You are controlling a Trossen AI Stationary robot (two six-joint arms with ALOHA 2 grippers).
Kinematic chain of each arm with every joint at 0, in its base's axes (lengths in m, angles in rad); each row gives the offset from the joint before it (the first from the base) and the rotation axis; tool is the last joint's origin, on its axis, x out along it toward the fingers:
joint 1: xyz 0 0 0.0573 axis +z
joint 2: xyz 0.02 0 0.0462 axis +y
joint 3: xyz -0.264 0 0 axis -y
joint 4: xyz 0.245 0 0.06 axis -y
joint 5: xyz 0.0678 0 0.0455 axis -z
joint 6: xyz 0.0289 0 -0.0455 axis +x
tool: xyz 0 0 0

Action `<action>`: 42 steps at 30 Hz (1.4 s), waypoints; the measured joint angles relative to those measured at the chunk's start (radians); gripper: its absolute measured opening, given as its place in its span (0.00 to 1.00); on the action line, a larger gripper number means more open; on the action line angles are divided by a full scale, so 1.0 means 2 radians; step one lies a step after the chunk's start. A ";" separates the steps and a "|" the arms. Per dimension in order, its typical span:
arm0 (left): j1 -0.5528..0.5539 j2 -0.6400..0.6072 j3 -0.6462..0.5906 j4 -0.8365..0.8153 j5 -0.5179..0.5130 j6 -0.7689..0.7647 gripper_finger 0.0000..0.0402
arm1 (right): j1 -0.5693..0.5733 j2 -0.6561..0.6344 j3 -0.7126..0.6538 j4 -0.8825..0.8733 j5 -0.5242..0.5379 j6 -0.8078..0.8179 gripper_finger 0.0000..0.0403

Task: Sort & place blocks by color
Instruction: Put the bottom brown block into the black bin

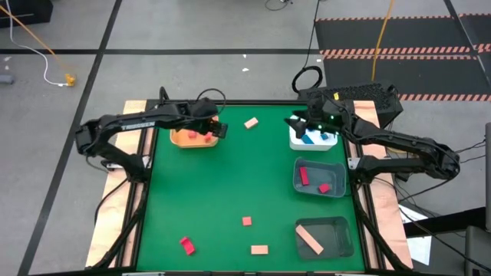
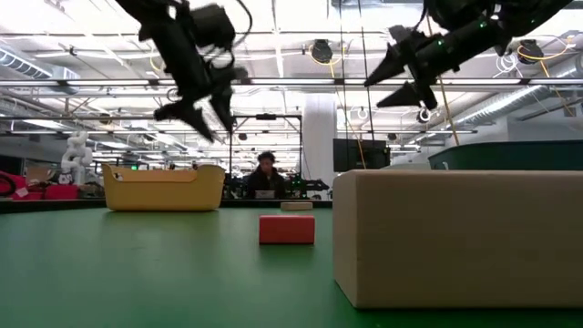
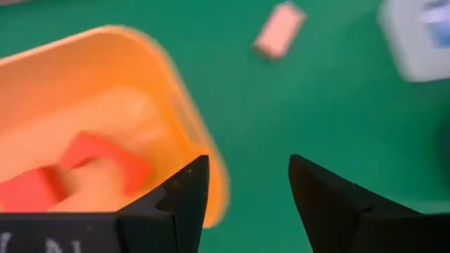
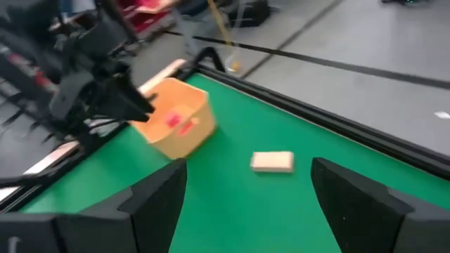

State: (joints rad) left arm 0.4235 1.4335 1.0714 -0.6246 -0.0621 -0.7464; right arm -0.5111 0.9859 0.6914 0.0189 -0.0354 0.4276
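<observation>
Table (image 1: 230, 192): green top, seen from above, with trays along both sides and blocks scattered between.
Left gripper (image 1: 222, 130): hangs above the right edge of the orange tray, fingers (image 3: 184, 200) parted and empty.
Orange tray (image 1: 184, 139): at the far left of the table; holds red blocks (image 1: 207, 137), seen up close as two red pieces (image 3: 84, 165) lying together inside.
Right gripper (image 1: 294, 123): hangs at the far left corner of the white tray, fingers (image 4: 158, 197) spread wide with nothing between them.
White tray (image 1: 331, 144): at the far right of the table, with two blue blocks (image 1: 311, 137) inside.
Upper grey tray (image 1: 337, 189): just in front of the white tray; holds two red blocks (image 1: 304, 175).
Lower grey tray (image 1: 341, 230): at the near right; holds one long tan block (image 1: 310, 240) lying slantwise.
Loose tan block (image 1: 251, 123): on the table between the orange and white trays.
Near blocks: a small red cube (image 1: 247, 221), a red block (image 1: 187, 245) to its left, a tan block (image 1: 259, 249) at the near edge, all apart from each other.
Background: a person (image 2: 266, 173) beyond the table in the low view.
</observation>
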 joint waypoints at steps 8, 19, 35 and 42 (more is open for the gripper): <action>-0.092 -0.032 0.000 0.074 0.009 0.033 0.40 | 0.064 0.000 0.000 0.029 0.003 -0.013 0.73; -0.233 -0.035 0.000 0.053 0.010 0.025 0.38 | 0.213 0.017 0.001 0.067 0.083 0.031 0.73; -0.419 -0.038 0.000 0.012 -0.049 -0.098 0.38 | 0.437 0.157 0.087 0.067 0.225 0.055 0.73; -0.475 -0.038 0.000 0.013 -0.070 -0.175 0.38 | 0.462 0.218 0.129 0.066 0.189 0.052 0.73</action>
State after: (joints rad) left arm -0.5271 1.3582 1.0710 -0.5987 -0.2017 -1.0970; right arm 0.4132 1.4221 0.9503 0.1506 0.3420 0.5320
